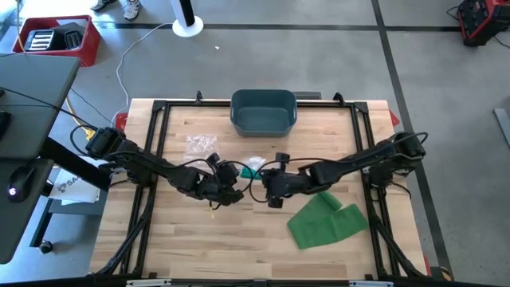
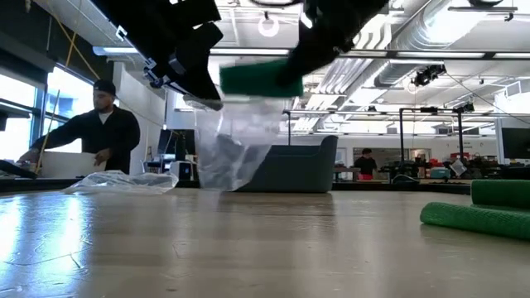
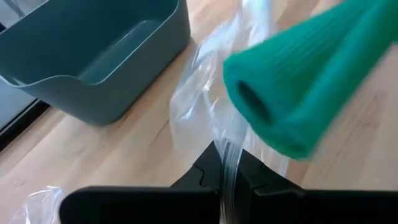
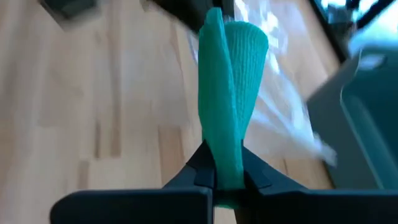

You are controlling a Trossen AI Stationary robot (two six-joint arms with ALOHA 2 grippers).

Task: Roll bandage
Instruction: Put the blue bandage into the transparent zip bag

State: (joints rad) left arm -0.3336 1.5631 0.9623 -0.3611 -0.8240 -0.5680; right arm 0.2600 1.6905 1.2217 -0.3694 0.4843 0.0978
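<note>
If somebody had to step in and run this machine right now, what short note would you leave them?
Left gripper: shut on the clear plastic wrapper, held up over the middle of the table.
Right gripper: shut on the green bandage roll, close beside the left one, also in the air.
The roll sits at the wrapper's mouth; whether it is fully out I cannot tell.
On the table: a loose green bandage near the right arm, a second crumpled wrapper, and a blue-grey bin at the far edge.
Done: roll and wrapper both gripped.
Left: separate them, then roll the loose bandage.
</note>
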